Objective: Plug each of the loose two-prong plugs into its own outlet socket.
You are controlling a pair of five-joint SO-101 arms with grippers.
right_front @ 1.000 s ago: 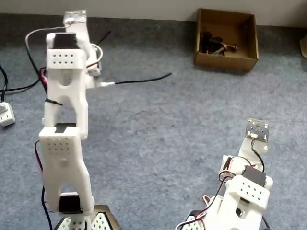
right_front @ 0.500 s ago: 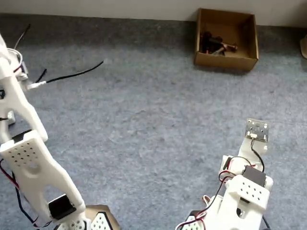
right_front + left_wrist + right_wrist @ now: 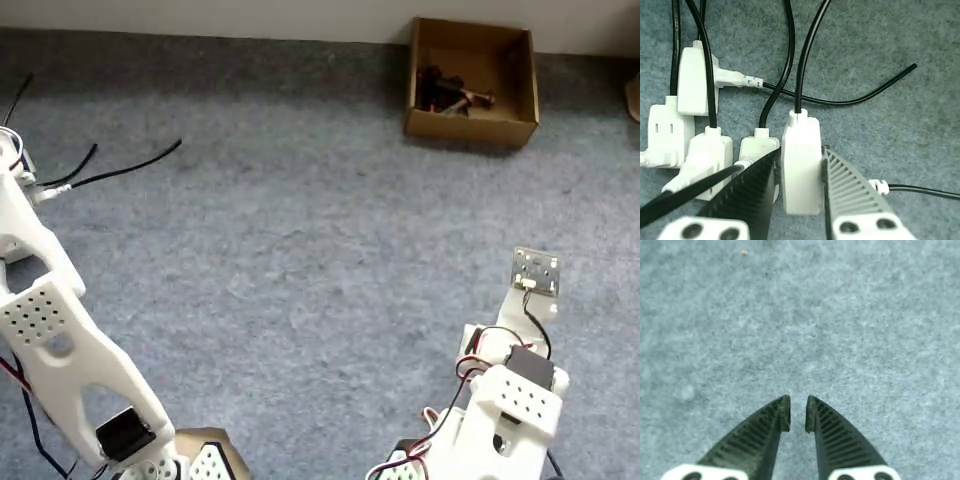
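Left pincer clenched on a white socket block, gripped across its two broad sides by the black finger and the grey finger. The block's black cord is led out of the end turned away from the pincer; slots cannot be made out

Outward from the held block:
- a smaller white socket block is seen just beside it, against the black finger; contact with the held block cannot be told
- a rounded white socket block with its own black cord is found near it, one place further out on that side
- a white socket block, two open slots showing, is set beyond that, with a long white block just beside it
- on the opposite side of the held block, a loose black cable with a free end is laid on the grey carpet
- a small white connector on a thin black wire is seen just beside the grey finger

Right pincer is closed down to a narrow slit, nothing gripped, carpet beneath it. In the high view the right arm is placed well apart from the left arm and the held block; a cardboard box with small parts inside is also set well apart from it
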